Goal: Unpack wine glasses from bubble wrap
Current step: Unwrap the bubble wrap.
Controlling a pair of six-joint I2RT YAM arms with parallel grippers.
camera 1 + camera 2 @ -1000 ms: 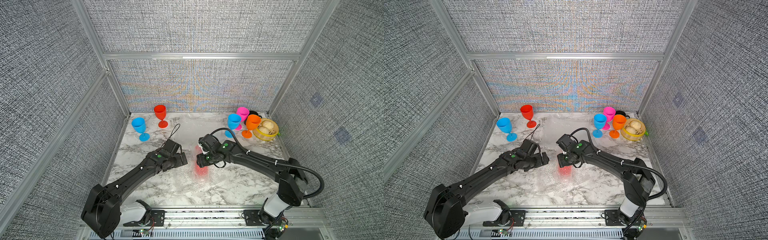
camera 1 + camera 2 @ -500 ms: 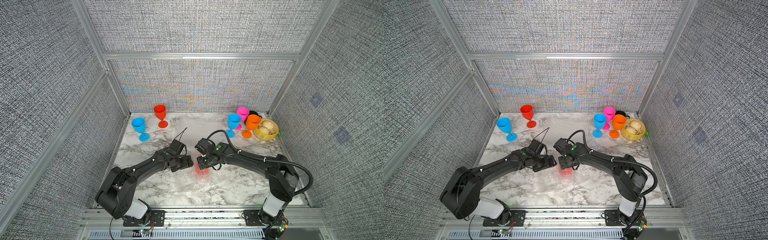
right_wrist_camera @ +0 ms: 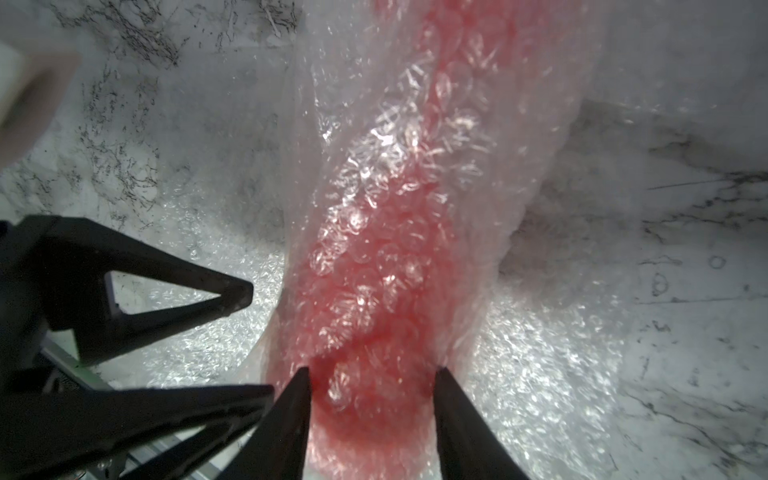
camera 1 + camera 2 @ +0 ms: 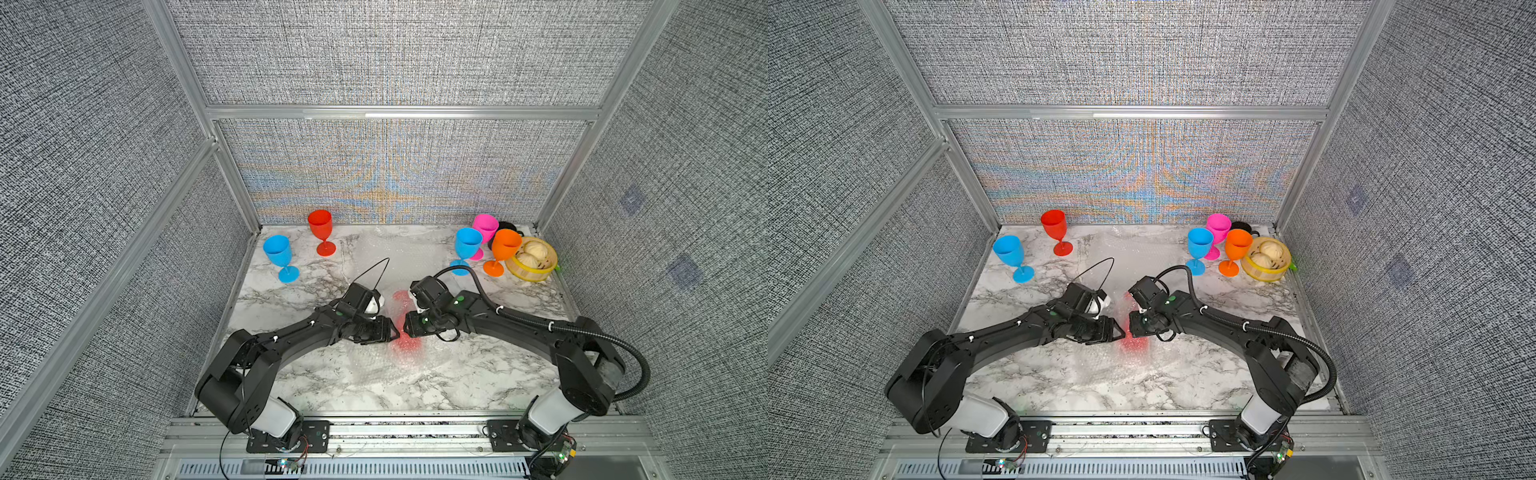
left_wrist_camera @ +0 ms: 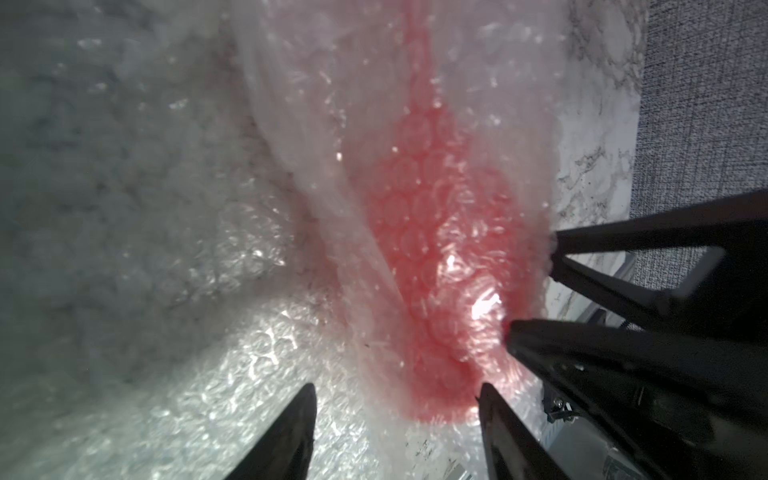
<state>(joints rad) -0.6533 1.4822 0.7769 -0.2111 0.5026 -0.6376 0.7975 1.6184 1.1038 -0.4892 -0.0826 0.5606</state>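
Far left, at the back of the marble table (image 4: pixel 478 374): a blue glass (image 4: pixel 277 249), upright, and just beyond it toward the back wall a red glass (image 4: pixel 320 222), also upright. Both bare, well apart from the arms.

Next, mid-table: the left gripper (image 4: pixel 392 331), low over the table and pointing at the right one. In the left wrist view, the same gripper (image 5: pixel 395 395) with fingers (image 5: pixel 299 428) about half spread over crinkled bubble wrap (image 5: pixel 249 353). One tip touching the end of the wrapped red glass (image 5: pixel 432 249), the other tip clear of it. Not closed on anything.

Centre, between the two grippers: the wrapped red glass (image 4: pixel 405 345), lying on its side inside the bubble wrap, red through the bubbles. Wider red part at the grippers, narrower part running toward the back wall. More wrap spread flat on the table around it. Farther back, a loose sheet (image 4: pixel 399 249), flat, touching no glass.

Right of centre: the right gripper (image 4: pixel 409 328), tip to tip with the left one, nearly touching. In the right wrist view, this gripper (image 3: pixel 372 382) with fingers (image 3: pixel 291 415) closing around the wrapped glass, one on each side, not yet pressed onto it.

Far right at the back: a second blue glass (image 4: pixel 468 243), a pink glass (image 4: pixel 485 223) and an orange glass (image 4: pixel 505 244), all upright and crowded close together. Behind them a black mug (image 4: pixel 508 226), mostly hidden. Last, in the corner, a steamer (image 4: pixel 536 276) of buns, just beside the orange glass.
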